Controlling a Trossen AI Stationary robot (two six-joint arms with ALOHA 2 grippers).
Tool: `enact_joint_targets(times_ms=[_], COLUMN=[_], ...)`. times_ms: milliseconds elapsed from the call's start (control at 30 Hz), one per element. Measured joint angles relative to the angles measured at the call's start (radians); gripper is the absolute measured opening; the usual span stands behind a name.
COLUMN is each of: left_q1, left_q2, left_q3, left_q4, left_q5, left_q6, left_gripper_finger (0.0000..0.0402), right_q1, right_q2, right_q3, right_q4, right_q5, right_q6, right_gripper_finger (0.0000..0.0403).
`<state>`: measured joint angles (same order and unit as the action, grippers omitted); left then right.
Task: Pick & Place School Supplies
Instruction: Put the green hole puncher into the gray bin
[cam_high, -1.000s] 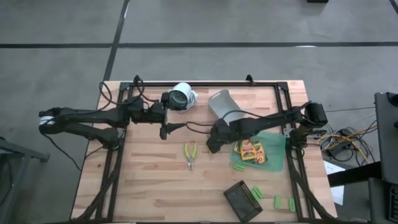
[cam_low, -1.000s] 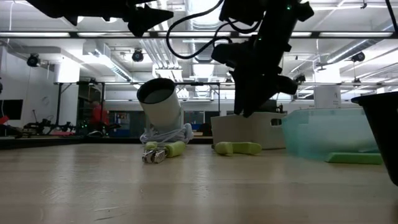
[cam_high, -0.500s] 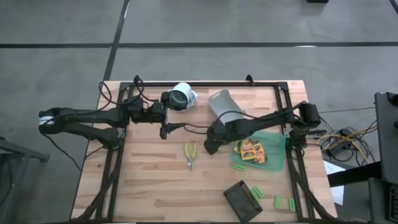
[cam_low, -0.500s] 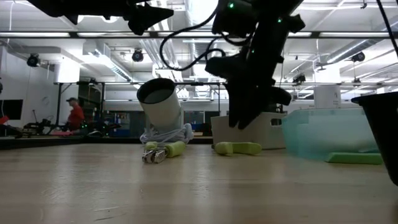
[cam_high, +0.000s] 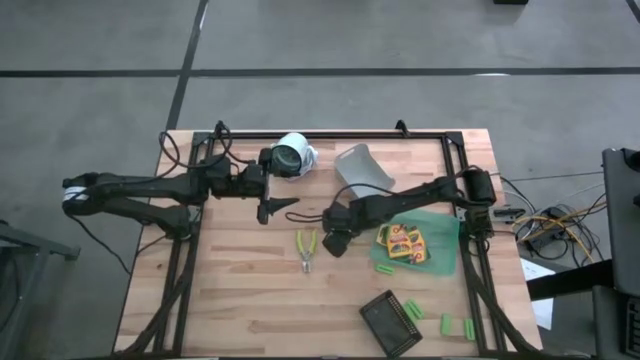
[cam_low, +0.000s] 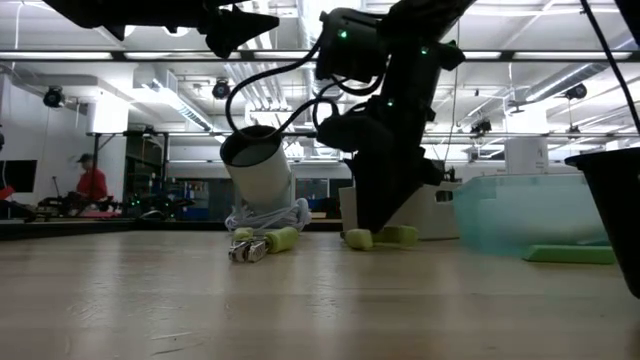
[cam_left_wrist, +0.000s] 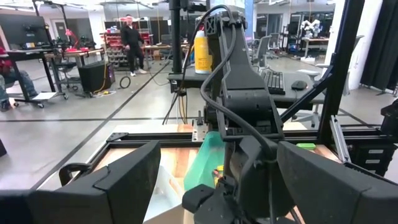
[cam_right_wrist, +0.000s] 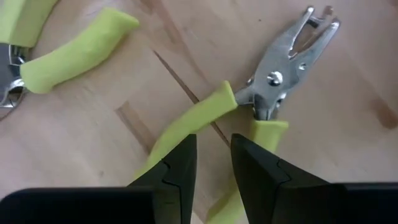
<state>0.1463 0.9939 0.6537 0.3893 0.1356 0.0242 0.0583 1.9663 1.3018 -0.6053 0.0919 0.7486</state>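
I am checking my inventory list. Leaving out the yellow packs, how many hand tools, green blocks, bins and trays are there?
Yellow-handled tools: 2
Green blocks: 4
Bins: 2
Dark tray: 1
Total: 9

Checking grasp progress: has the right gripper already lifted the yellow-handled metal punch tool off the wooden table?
No. In the right wrist view the yellow-handled punch tool lies flat on the wooden table, with the right gripper above its handles.
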Motion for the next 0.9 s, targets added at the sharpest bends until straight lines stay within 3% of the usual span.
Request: enact_joint_targets(times_ms=[300,900], left_q1=[0.000,0.000], left_q2=[0.000,0.000], left_q3=[-0.002,-0.002], left_q4=[-0.001,0.000], left_q5=[0.000,0.000], left_q6=[-0.001,-0.006], left_gripper_finger=[0.0328,0.0328], right_q1=[0.000,0.000], right_q2=[0.032,0.019], right_q3=[0.049,0.051], right_q4=[-0.104,-0.120], right_q5=[0.002,0.012], right_q6=[0.003,0.018], right_gripper_finger=[0.0099,0.0070])
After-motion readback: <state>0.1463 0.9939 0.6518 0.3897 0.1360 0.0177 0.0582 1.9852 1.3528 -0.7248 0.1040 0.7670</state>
